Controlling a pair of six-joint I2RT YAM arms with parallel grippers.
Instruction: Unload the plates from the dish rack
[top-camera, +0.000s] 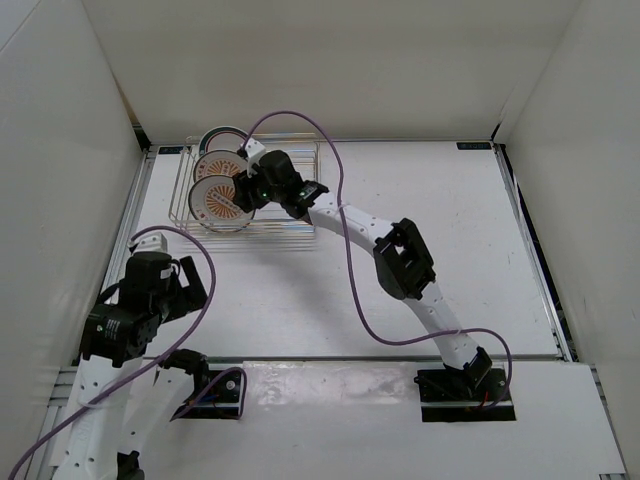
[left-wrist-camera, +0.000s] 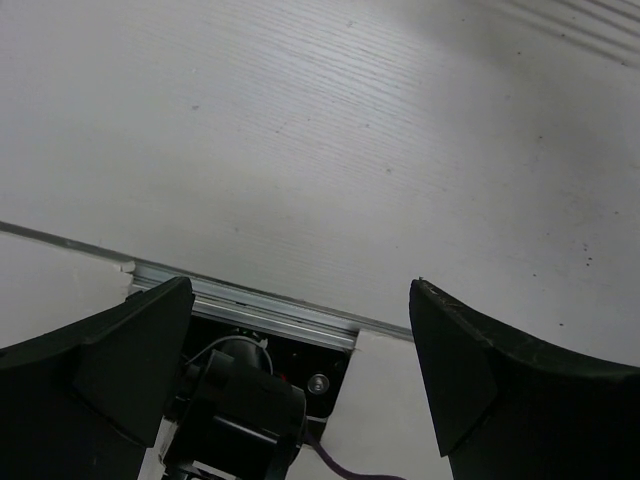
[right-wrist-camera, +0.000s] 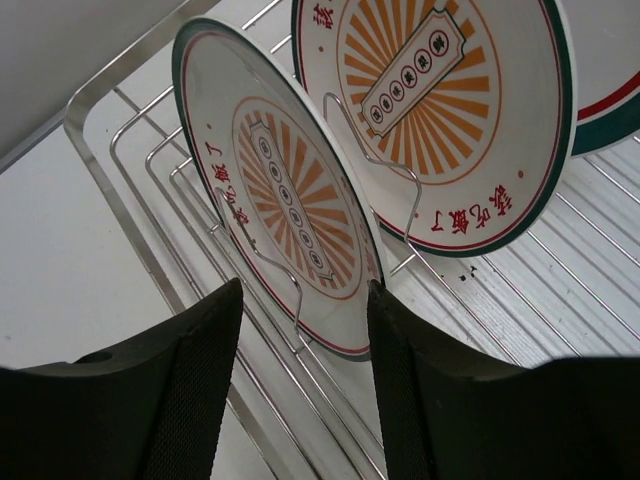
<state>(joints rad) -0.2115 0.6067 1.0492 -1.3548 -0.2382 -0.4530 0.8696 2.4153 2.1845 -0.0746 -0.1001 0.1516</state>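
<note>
As right gripper (right-wrist-camera: 305, 290) gapes, plate (right-wrist-camera: 290, 220) edge between jaws.

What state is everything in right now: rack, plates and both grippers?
Dish rack: holds three plates.
Front sunburst plate: upright in rack.
Second sunburst plate: upright in rack.
Green-rimmed plate: upright in rack.
Left gripper: open, empty.
Right gripper: open, at front plate.

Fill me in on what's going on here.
The right gripper is open in the dish rack, its fingers either side of the edge of the front sunburst plate, not yet clamped. All three plates stand in the rack: that one, a second sunburst plate and a green-rimmed plate behind. The left gripper hangs open over the table, holding nothing.
</note>
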